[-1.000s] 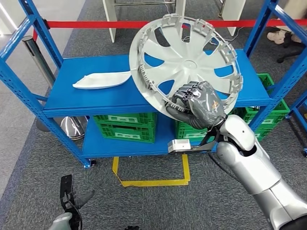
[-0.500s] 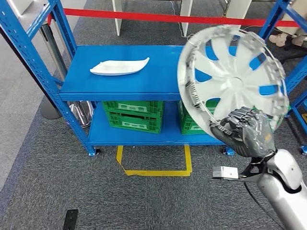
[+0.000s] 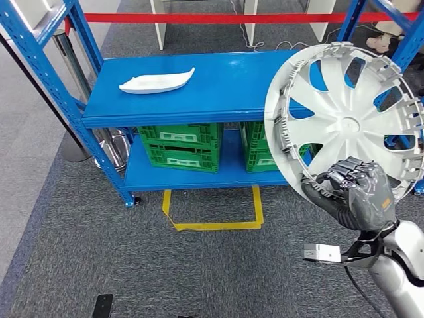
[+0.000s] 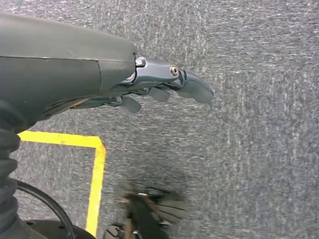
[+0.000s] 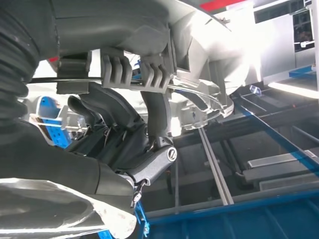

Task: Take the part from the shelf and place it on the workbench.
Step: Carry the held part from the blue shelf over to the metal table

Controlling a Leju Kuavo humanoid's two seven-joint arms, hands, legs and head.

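We hold the part, a silver wheel cover [image 3: 350, 122], by its lower rim in the right hand [image 3: 358, 192]. The fingers [image 3: 340, 179] are wrapped over the rim edge and closed on it. The disc stands nearly upright above the hand, its spoked face toward the head camera. In the right wrist view the rim clips [image 5: 131, 69] sit directly against the closed fingers [image 5: 112, 112].

Handling, as we judge it: the cover looks like thin moulded plastic, light for its span but wide, so a grip at one edge leaves a long lever above the hand and the disc may sway or twist. The rim clips look brittle; we avoid squeezing them. The stiff outer rim between clips is the correct hold, as taken here.

The left hand [image 4: 165, 87] hangs over the floor with fingers extended and apart, holding nothing.

Beyond the right hand stands the blue shelf [image 3: 214, 93], well apart from the cover. On it, far to the left of the hand, lies a white trim piece [image 3: 156, 81]. Green crates [image 3: 180, 146] occupy the lower level. Grey carpet [image 3: 75, 252] with a yellow floor marking [image 3: 214, 225] lies below. We see no workbench here.
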